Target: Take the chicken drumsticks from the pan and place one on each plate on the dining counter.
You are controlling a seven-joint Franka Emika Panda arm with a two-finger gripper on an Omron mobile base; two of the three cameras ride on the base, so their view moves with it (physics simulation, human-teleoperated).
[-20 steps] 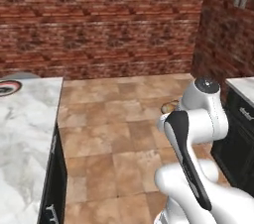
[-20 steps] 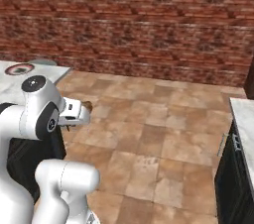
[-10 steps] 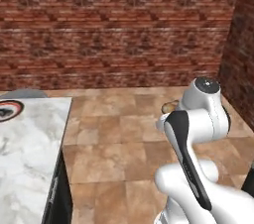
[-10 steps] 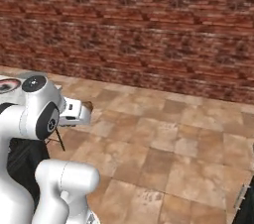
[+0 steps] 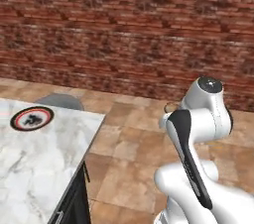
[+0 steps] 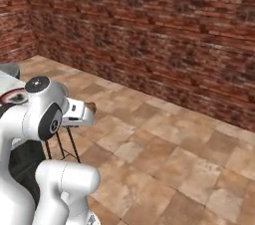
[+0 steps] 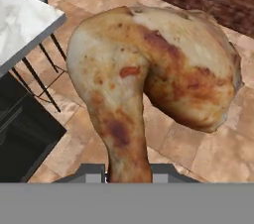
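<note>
Carry step: jaws clamped tight on a drumstick [image 7: 149, 84], base mid-floor. Red-rimmed plate [image 5: 31, 118] sits on the bench [image 5: 44, 163] at 9 o'clock in left base view. Next move calls for closing on the bench and lowering over that plate.

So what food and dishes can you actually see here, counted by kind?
Chicken drumstick: 1, held in the gripper above the floor
Red-rimmed plate: 1, on the marble dining counter
Total: 2
</note>
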